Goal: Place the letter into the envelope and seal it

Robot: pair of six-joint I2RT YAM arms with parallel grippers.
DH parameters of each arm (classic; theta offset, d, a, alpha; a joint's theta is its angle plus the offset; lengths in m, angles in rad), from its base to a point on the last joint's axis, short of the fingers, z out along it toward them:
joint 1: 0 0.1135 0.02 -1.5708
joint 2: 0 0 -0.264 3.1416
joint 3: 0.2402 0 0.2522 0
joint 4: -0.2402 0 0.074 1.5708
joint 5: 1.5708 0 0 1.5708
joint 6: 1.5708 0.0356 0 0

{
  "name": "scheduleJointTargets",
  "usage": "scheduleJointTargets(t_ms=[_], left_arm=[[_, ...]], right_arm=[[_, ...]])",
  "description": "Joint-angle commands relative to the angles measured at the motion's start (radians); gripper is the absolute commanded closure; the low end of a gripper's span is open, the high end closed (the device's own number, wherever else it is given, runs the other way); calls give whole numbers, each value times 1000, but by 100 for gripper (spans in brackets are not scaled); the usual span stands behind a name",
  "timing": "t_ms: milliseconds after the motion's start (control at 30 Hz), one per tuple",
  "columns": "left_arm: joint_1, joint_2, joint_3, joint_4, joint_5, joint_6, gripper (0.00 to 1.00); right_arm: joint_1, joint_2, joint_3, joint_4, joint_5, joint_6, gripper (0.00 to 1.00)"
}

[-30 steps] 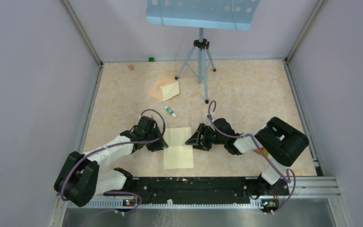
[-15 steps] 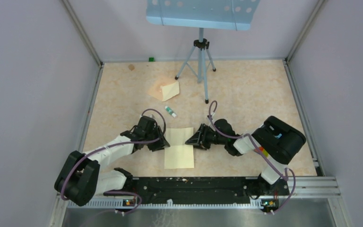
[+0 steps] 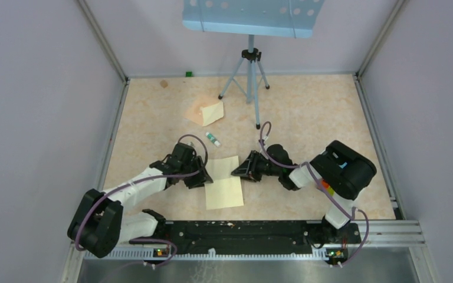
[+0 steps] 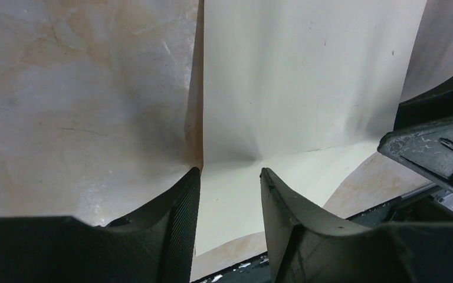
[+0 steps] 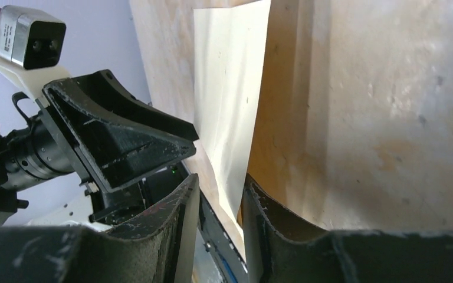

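- Since a second ago the right arm has swung in towards the middle of the table (image 3: 307,118), its elbow now further left and a little further up, and the right gripper (image 3: 238,171) has shifted slightly further back
- The letter's far half has shifted too: its top edge now slants, and the right wrist view shows that half raised off the surface with a shadow under it
- The left arm has hardly moved
- Count: one letter, one envelope (image 3: 197,112), one glue stick (image 3: 213,139), one music stand (image 3: 249,65) on a tripod, two grippers
- The letter lies near the front of the table between the two grippers, creased across its middle, the near half flat
- The left gripper (image 3: 200,175) sits at the letter's left edge, level with the crease; in its wrist view the fingers (image 4: 177,218) stand a narrow gap apart and the paper's edge runs into that gap
- The right gripper meets the letter's right edge, turned on its side; its jaws are also only narrowly parted, with the lifted paper edge passing between them
- Whether either pair of pads truly presses the sheet cannot be told
- The envelope rests well apart from both grippers, further back and left of the stand's legs, with the glue stick between it and the letter
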Motion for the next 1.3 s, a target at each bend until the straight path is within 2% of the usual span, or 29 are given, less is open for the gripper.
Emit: scheduleJointTargets(t_ms=[0, 133, 267, 300, 367, 467, 600, 700, 767, 833, 900, 1033, 1267], left_arm=[[-2, -6, 55, -17, 13, 26, 51], [0, -28, 96, -62, 24, 7, 46], [36, -79, 136, -138, 58, -22, 41], [47, -90, 154, -166, 61, -26, 39], [68, -115, 193, -216, 78, -46, 35], [79, -150, 248, -255, 101, -127, 24], [79, -189, 285, -180, 154, -250, 13], [79, -195, 299, -22, 210, -222, 10], [79, -163, 364, -64, 193, -156, 7], [79, -142, 408, -109, 185, -174, 5], [78, -163, 380, -48, 196, -274, 4], [74, -248, 245, 184, 152, -504, 2], [40, -249, 197, 319, 55, -683, 1]], right_arm=[[-13, 38, 60, 34, -12, -24, 68], [-27, 66, 78, 50, -22, -15, 74], [-49, 64, 99, 47, -36, -12, 98], [-54, 55, 105, 37, -38, -15, 100], [-59, 20, 118, 11, -34, -24, 100], [-59, -75, 139, -59, 0, -53, 100], [-59, -227, 178, -173, 61, -122, 100], [-59, -313, 216, -228, 76, -142, 100], [-59, -351, 242, -254, 74, -145, 100], [-59, -398, 250, -269, 92, -153, 100], [-54, -454, 252, -293, 141, -201, 100], [-48, -513, 245, -283, 203, -240, 100], [11, -542, 218, -170, 281, -241, 100]])
